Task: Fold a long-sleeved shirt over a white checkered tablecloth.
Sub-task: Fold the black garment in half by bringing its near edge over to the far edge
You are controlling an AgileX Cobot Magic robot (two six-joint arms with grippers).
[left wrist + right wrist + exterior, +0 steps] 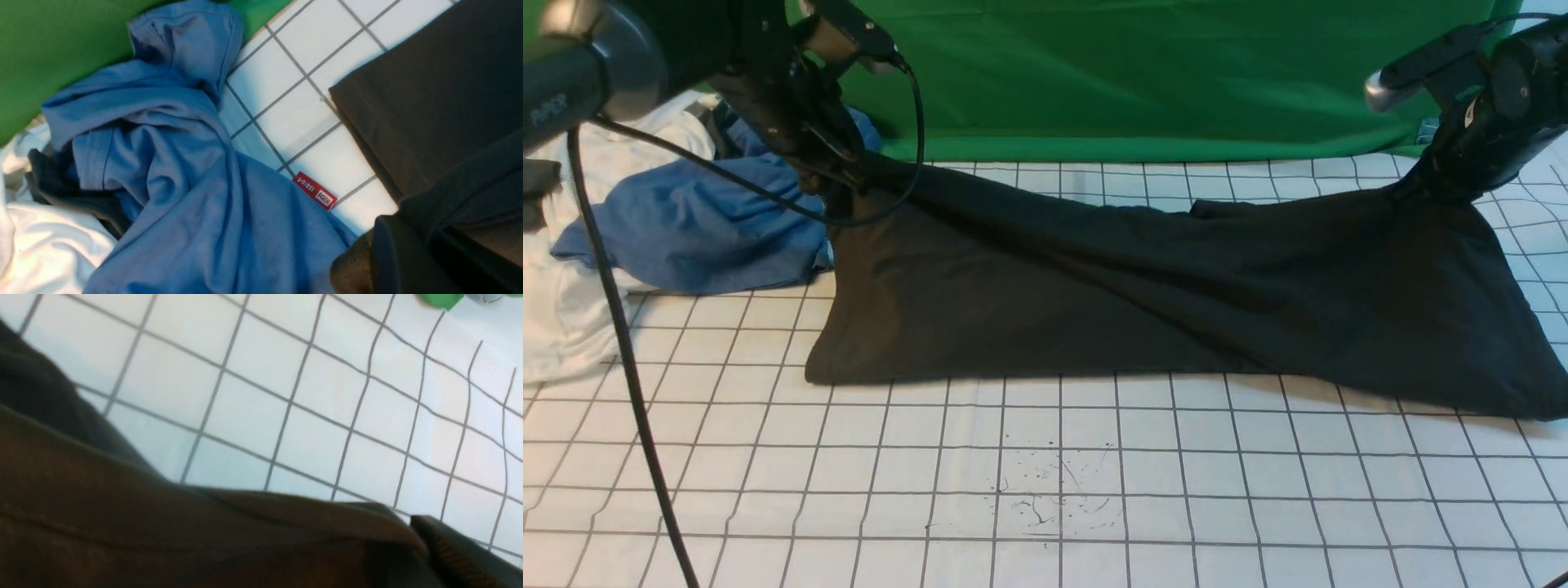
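Checkered tablecloth (849,490) sits nearest, long-sleeved shirt (1143,294) spread across it; your left hand (841,175) is clamped on its raised corner, right hand (1421,188) grips the other raised end.

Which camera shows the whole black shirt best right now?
Front view: the long-sleeved shirt shows almost whole, stretched across the white checkered tablecloth. Left wrist view catches only a hemmed corner; right wrist view only a blurred close-up fold.
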